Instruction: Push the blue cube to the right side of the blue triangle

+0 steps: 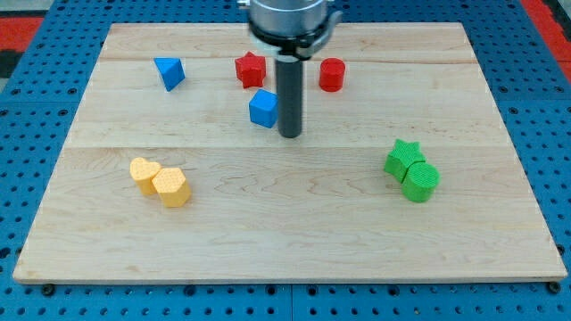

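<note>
The blue cube sits on the wooden board, a little above the board's middle. The blue triangle lies toward the view's upper left, well apart from the cube. My dark rod comes down from the view's top, and my tip rests on the board just to the right of the blue cube and slightly below it, close to or touching its right side.
A red star lies just above the cube and a red cylinder to its upper right. Two yellow blocks sit at the lower left. A green star and green cylinder sit at the right.
</note>
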